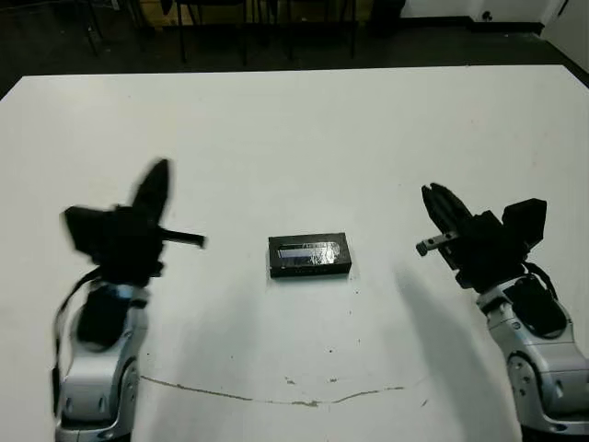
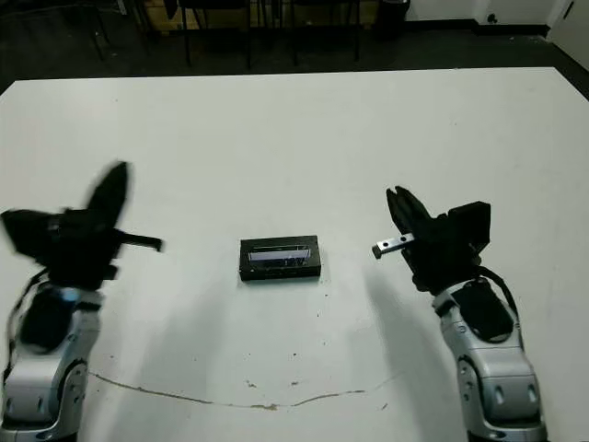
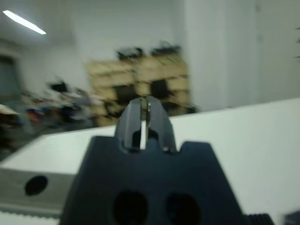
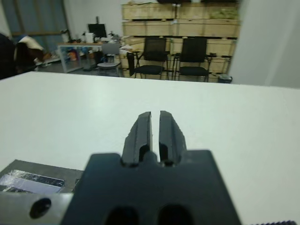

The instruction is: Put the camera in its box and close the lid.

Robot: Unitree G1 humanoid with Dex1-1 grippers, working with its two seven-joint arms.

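Observation:
A small black case sits in the middle of the white table. The lid [image 1: 309, 250], with its pale glossy stripe, lies flat on top of the box [image 1: 311, 271], of which only a dark side wall shows. The camera is hidden. My left gripper [image 1: 158, 180] hangs raised and blurred well to the left of the case, its fingers [image 3: 136, 117] pressed together on nothing. To the right of the case and apart from it, my right gripper [image 1: 438, 199] is also shut and empty. A corner of the lid [image 4: 33, 181] shows in the right wrist view.
A thin cracked line [image 1: 276, 398] runs across the table's front part. Black chairs [image 4: 174, 58] and stacked wooden crates [image 4: 180, 21] stand beyond the far edge. Bare white table surface [image 1: 304, 138] lies all around the case.

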